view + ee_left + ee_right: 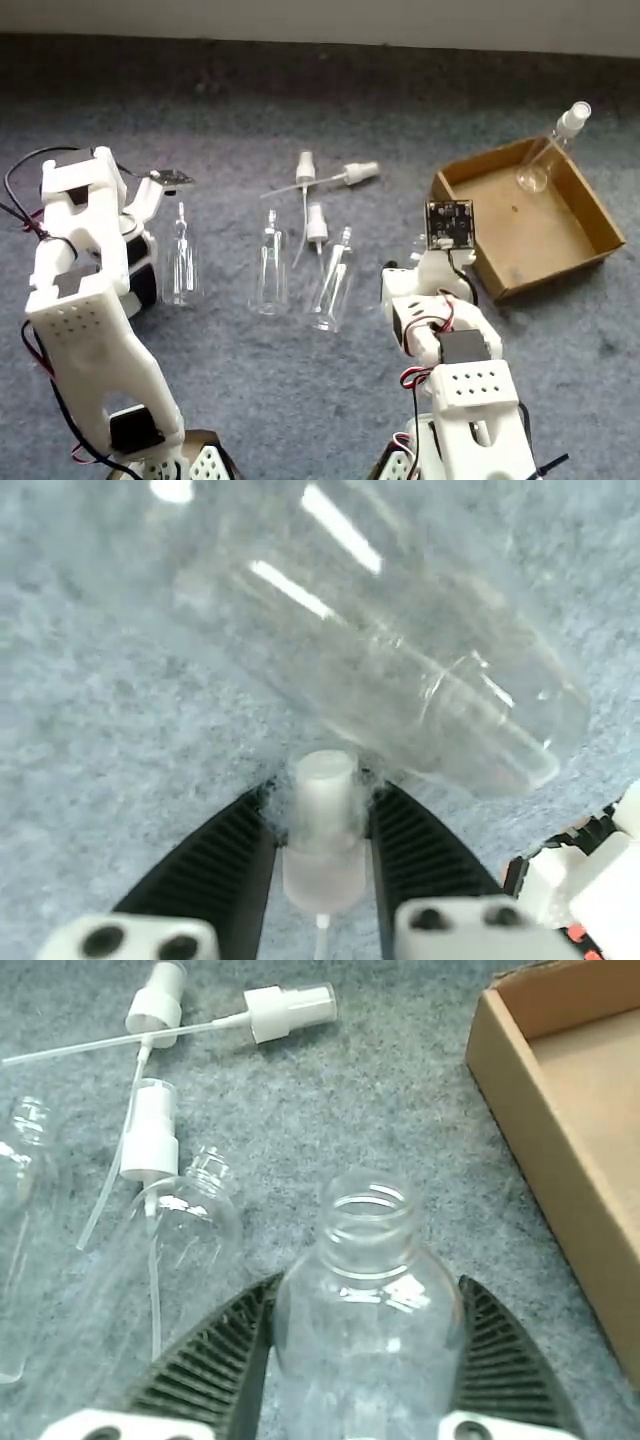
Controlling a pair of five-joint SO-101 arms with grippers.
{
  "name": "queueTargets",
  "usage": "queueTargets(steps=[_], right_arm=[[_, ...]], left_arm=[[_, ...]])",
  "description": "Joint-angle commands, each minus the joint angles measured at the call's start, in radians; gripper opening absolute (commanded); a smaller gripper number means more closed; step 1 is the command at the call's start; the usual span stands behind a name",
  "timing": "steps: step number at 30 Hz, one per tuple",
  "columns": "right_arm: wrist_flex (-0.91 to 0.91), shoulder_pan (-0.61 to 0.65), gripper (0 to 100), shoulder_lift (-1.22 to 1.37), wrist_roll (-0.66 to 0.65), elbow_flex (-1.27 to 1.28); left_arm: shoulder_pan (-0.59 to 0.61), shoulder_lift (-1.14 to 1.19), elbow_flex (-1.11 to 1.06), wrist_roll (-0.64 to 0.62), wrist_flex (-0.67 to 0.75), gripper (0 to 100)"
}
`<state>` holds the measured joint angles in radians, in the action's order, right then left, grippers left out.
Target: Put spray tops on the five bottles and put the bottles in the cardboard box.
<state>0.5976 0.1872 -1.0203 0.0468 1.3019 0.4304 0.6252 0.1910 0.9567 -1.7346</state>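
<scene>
High view: left arm (90, 300) runs down the left side of frame, right arm (455, 360) sits lower centre-right. Cardboard box (535, 235) is upper right on the grey carpet (300, 400). One capped bottle (545, 165) leans in the box's upper corner, spray head past the rim. Open bottle (180, 265) is just beside the left arm. Second open bottle (270, 275) and third open bottle (332, 285) are side by side mid-frame. Loose top 1 (306, 168) and loose top 2 (358, 174) are upper centre. Loose top 3 (317, 223) sits between the necks of the two mid-frame bottles

Left wrist view: left gripper (322, 795) is clamped narrow on the held spray top (322, 830), dip tube trailing back between the fingers. A clear bottle (400, 670) lies on its side just past the fingertips; can't tell if the top touches it

Right wrist view: right gripper (368, 1285) is spread fairly wide around the held bottle (368, 1330), both fingers against its body. Its neck is open, no top fitted. The box wall (540, 1130) is near on one side, the loose tops and two open bottles on the other
</scene>
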Motion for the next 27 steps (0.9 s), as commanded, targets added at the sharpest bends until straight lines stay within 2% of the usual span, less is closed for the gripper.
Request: queueTargets(steps=[1, 6, 15, 27], right_arm=[[-0.022, -0.008, 21.0, -0.027, 0.002, -0.01], [-0.022, -0.008, 21.0, -0.027, 0.002, -0.01], [-0.022, -0.008, 21.0, -0.027, 0.002, -0.01], [-0.022, -0.008, 21.0, -0.027, 0.002, -0.01]], left_arm=[[0.012, -0.107, 0.05, -0.153, -0.017, 5], [0.01, -0.236, 0.044, -0.212, -0.018, 5], [0.027, -0.433, 0.018, -0.213, -0.025, 5], [0.027, -0.909, -0.314, -0.213, 0.006, 5]])
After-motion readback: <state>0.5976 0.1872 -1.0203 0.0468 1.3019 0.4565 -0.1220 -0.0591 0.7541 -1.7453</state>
